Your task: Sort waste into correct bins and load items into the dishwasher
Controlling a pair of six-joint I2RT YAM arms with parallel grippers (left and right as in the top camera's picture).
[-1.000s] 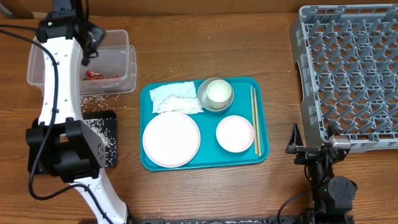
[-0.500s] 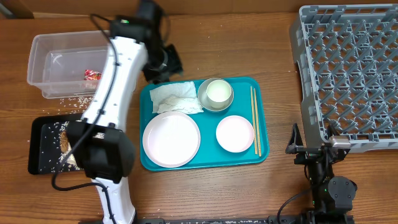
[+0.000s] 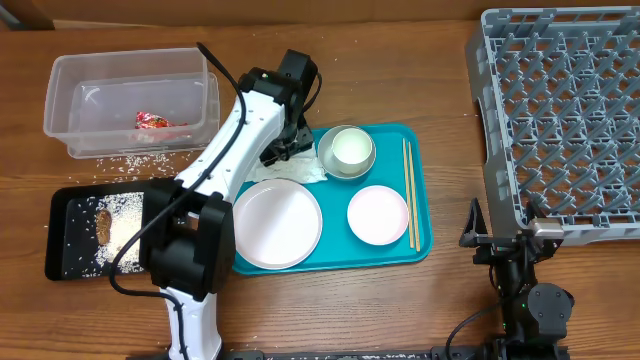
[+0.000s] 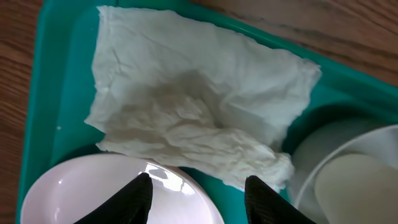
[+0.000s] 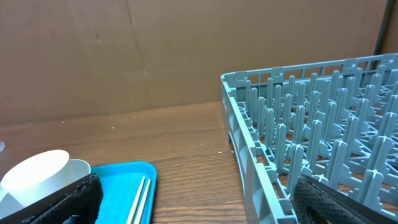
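Note:
The crumpled white napkin [image 4: 193, 106] lies at the back left of the teal tray [image 3: 425, 240]. My left gripper [image 3: 285, 150] hovers right over it and hides most of it from above. That gripper [image 4: 199, 202] is open, with nothing between its black fingers [image 4: 138, 199], over the napkin. The silvery bowl [image 3: 346, 150], the small dish [image 3: 378, 214] and the chopsticks [image 3: 410, 195] also lie on the tray. My right gripper [image 5: 199, 208] stands wide open and empty beside the grey dish rack [image 3: 560, 110].
A clear tub [image 3: 60, 100] at the back left holds a red wrapper [image 3: 152, 121]. Loose rice [image 3: 130, 160] lies on the table in front of it. The black tray [image 3: 65, 215] at the left holds rice and a brown lump [image 3: 103, 225].
My left arm has swung right from the clear tub to the teal tray and now sits over the napkin. The right arm has not moved.

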